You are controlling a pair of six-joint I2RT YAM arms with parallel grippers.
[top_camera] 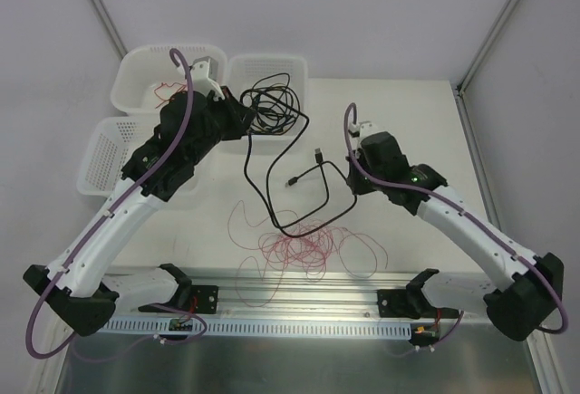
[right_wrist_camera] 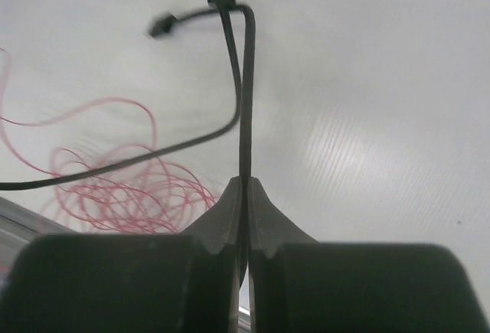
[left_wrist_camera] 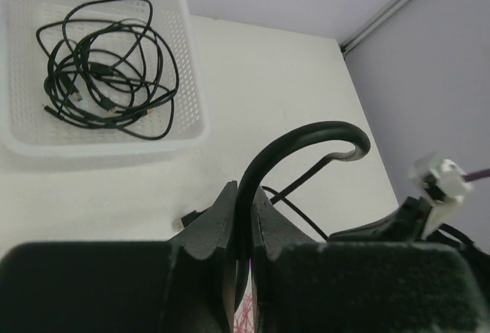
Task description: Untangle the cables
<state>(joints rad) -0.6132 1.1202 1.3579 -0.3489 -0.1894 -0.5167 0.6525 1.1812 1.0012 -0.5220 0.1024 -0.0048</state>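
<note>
One black cable: smooth round rubbery sheath, small plug ends. It lies in open bends on the white counter. The left pincer and right pincer are each pressed tight on it.
A heap of red wires: hair-thin, loosely tangled loops at the counter's near side.
One perforated white plastic basket: holds coiled black cables.

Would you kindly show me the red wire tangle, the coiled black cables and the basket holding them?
red wire tangle [top_camera: 295, 247], overhead view, middle of the pile
coiled black cables [left_wrist_camera: 80, 80], left wrist view, dense part of the coil
basket [left_wrist_camera: 190, 61], left wrist view, its right wall
</note>
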